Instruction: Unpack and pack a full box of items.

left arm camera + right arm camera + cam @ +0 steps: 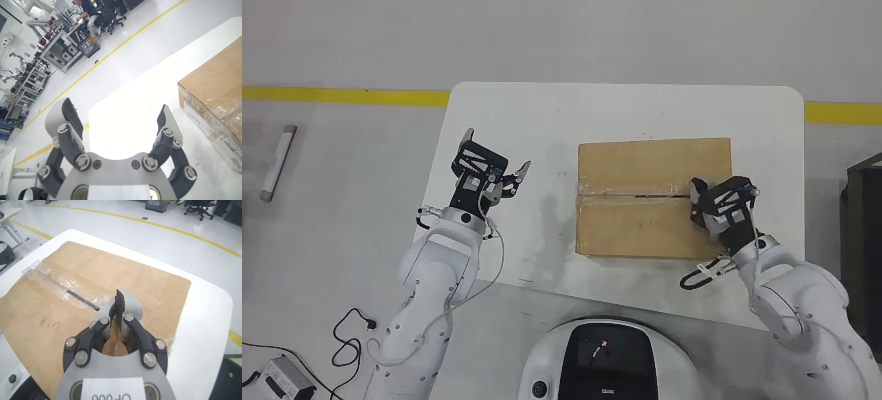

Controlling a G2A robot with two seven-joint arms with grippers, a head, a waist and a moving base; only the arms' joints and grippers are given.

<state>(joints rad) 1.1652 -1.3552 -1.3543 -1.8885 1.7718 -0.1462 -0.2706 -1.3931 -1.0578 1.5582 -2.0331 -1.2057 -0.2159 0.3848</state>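
Box (pixel 654 198) closed on bench (pixel 522 120), contents hidden; taped seam (pixel 62 285) partly slit. Right end effector (pixel 119 298) pressed together at seam's end. Left end effector (pixel 115 109) spread, empty, beside box.

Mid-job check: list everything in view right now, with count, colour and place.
cardboard box: one, brown, flaps closed, on the table's right half
tape: one strip, clear, along the box's top seam
table: one, white, under the box
floor line: one, yellow, beyond the table
left gripper: one, grey-black, open, over table left of the box
right gripper: one, grey-black, shut, on the seam near the box's right end
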